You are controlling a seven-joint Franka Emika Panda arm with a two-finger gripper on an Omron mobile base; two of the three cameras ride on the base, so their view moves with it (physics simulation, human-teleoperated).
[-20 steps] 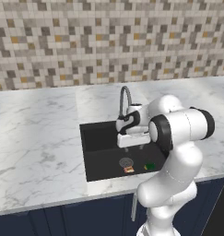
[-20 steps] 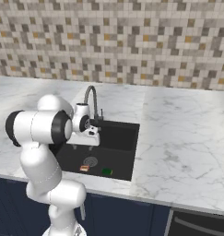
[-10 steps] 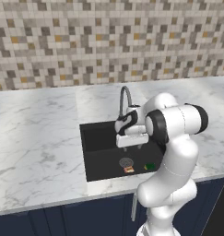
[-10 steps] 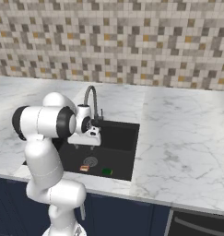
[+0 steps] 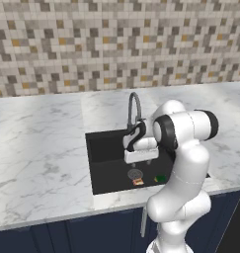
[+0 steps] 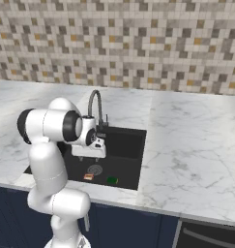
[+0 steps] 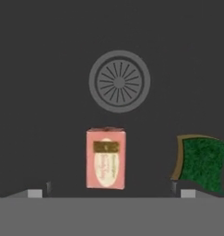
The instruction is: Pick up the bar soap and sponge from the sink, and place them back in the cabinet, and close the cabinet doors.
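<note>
Where the left base view looks down over the marble counter [image 5: 37,148], the black sink [image 5: 104,170] is seen near the middle, with the grey faucet [image 5: 134,106] arching at its back edge. The white arm is bent over the basin and the gripper [image 5: 141,157] is held above the sink floor. The drain [image 5: 135,174] lies just below the hand, the bar soap [image 5: 138,182] is found at about 5 o'clock from the drain, and the sponge [image 5: 161,178] lies near the soap at its 3 o'clock, apart from it.

In the right base view the gripper [image 6: 90,151] is seen over the sink [image 6: 124,145], in front of the faucet [image 6: 95,104]. The drain [image 6: 95,169] is on the basin floor, the bar soap [image 6: 88,177] is placed at about 7 o'clock from it, and the sponge [image 6: 111,180] lies near the soap toward 3 o'clock.

In the hand view the jaws are seen wide apart, with nothing held between them; the gripper [image 7: 111,193] is centred just below the bar soap [image 7: 105,159]. The drain [image 7: 119,81] sits at 12 o'clock from the soap, clear of it. The sponge [image 7: 202,162] lies at 3 o'clock, close above one fingertip [image 7: 187,193].
</note>
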